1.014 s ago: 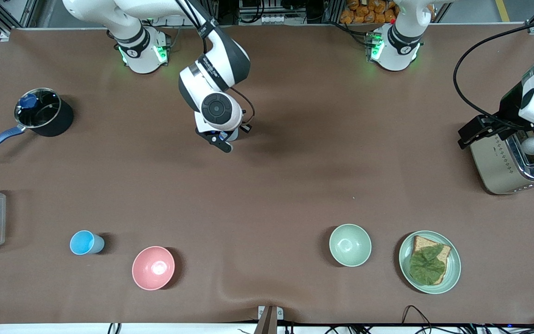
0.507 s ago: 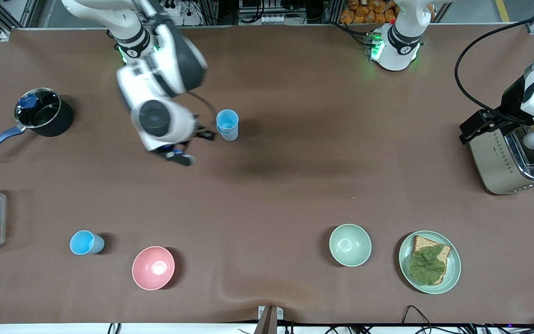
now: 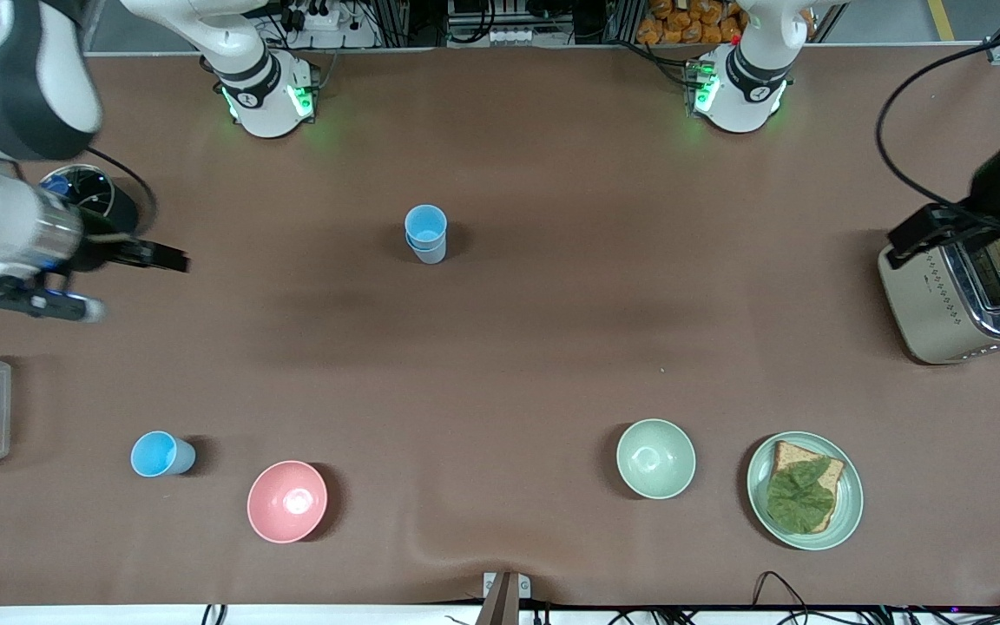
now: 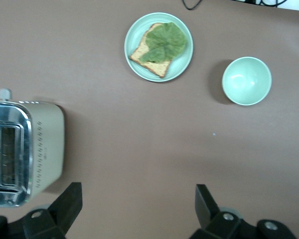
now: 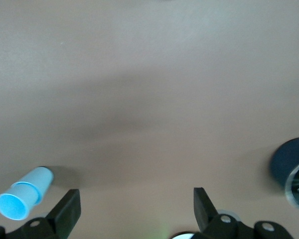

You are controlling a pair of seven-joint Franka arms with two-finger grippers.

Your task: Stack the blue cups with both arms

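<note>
The right gripper (image 3: 75, 282) is now carried high over the surface (image 3: 552, 347) beside the black saucepan (image 3: 105, 204), at the right arm's end; half a second ago it was seen just beside the stacked cups, and a second ago directly over them. Its fingers are spread apart and nothing is held, as the right wrist view confirms.

A single sky-blue cup (image 3: 157, 454) is seen upright and alone, well apart from the saucepan and nearer the front camera, beside the pink bowl (image 3: 286, 501). It has not been moved across the three front pictures.

The stacked cups (image 3: 425, 233) are left standing in mid-surface, well apart from the saucepan toward the left arm's end, the brighter cup nested in the duller one; the pair is also shown in the right wrist view (image 5: 22, 196). One stack is thus judged released and complete, and the lone cup is judged the likely remaining piece.

The pale green bowl (image 3: 655, 458) and the plate (image 3: 804, 490) lie untouched.

The left gripper (image 4: 137, 209) is held over the toaster (image 3: 956, 299), fingers apart and empty; the left arm is waiting.
</note>
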